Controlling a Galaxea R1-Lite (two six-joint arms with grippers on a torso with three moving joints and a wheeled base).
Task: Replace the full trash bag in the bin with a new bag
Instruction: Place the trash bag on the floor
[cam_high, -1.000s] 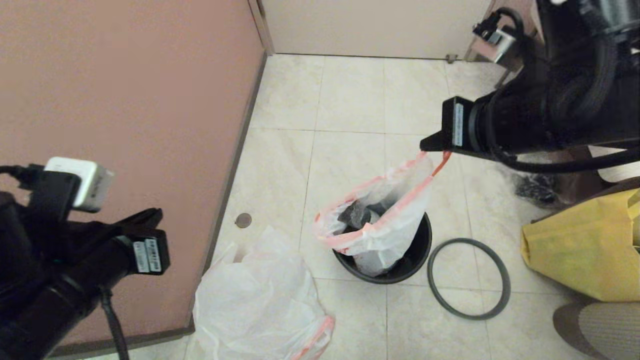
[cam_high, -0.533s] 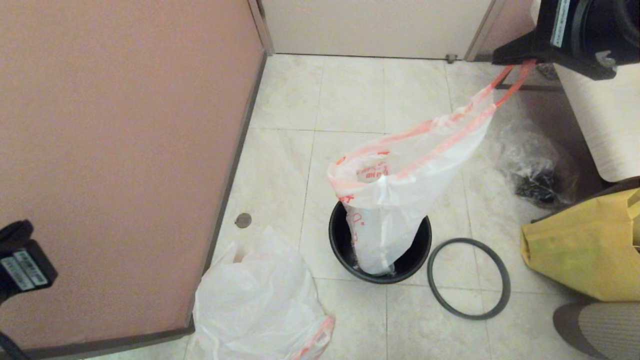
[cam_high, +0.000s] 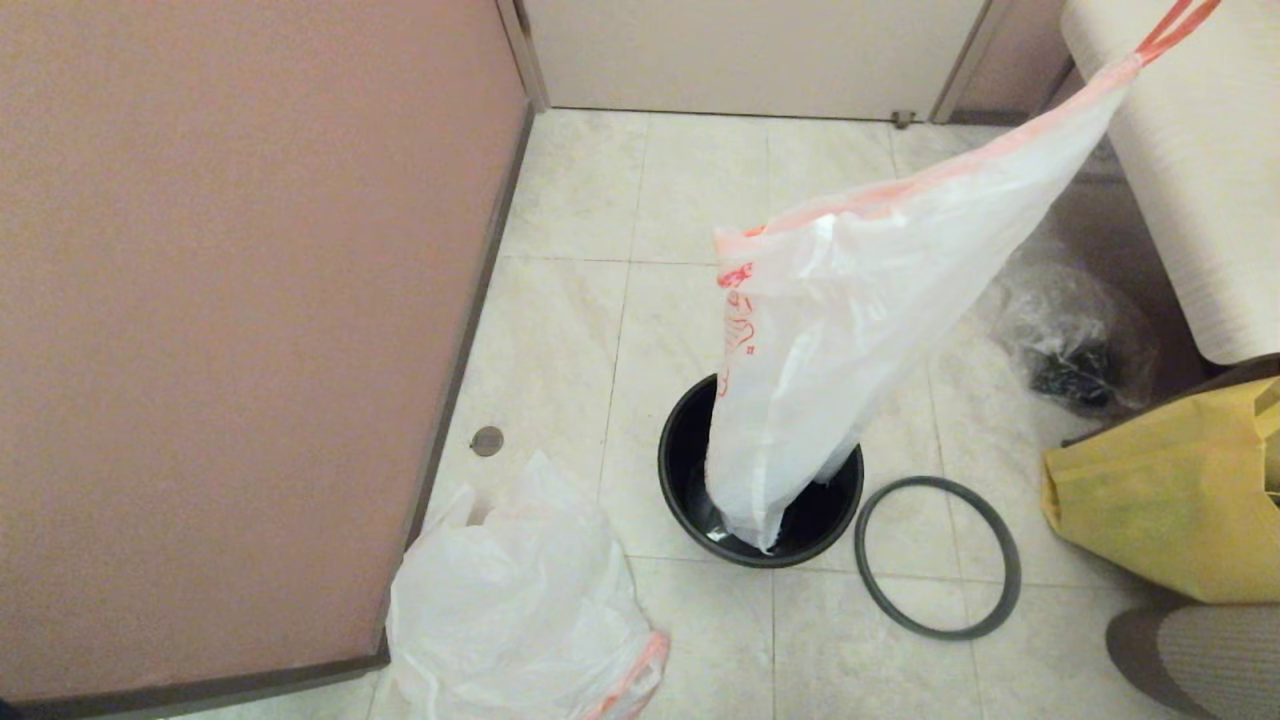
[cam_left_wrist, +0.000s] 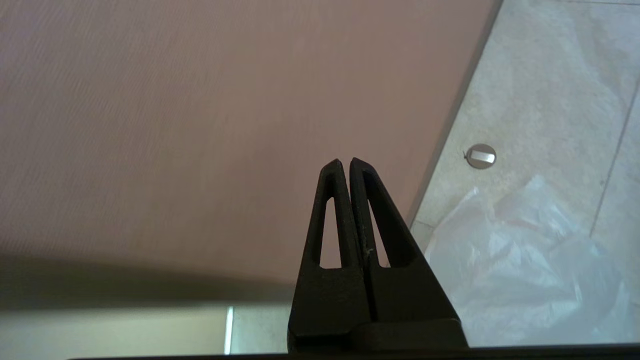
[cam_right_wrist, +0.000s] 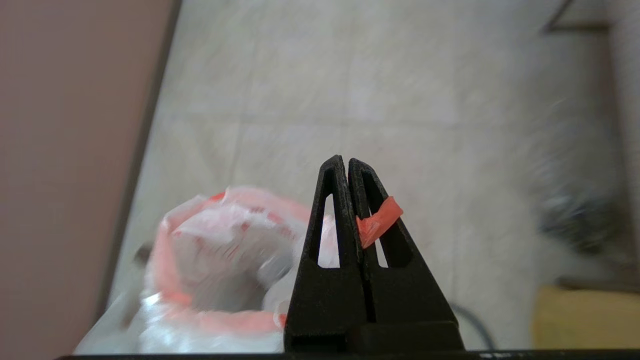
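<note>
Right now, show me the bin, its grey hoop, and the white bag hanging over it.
The bin (cam_high: 682, 478): head view, left inner wall.
The grey hoop (cam_high: 861, 556): head view, left arc, on the floor.
The full trash bag (cam_high: 860, 330): head view, middle of its body.

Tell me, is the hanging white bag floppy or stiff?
Probably floppy: the full trash bag hangs from the orange drawstring pinched in the right gripper. Likely has some weight too: it holds trash over the bin.

right gripper (cam_right_wrist: 347, 162) pinching orange drawstring (cam_right_wrist: 378, 221), full trash bag (cam_right_wrist: 215, 270) below
</note>
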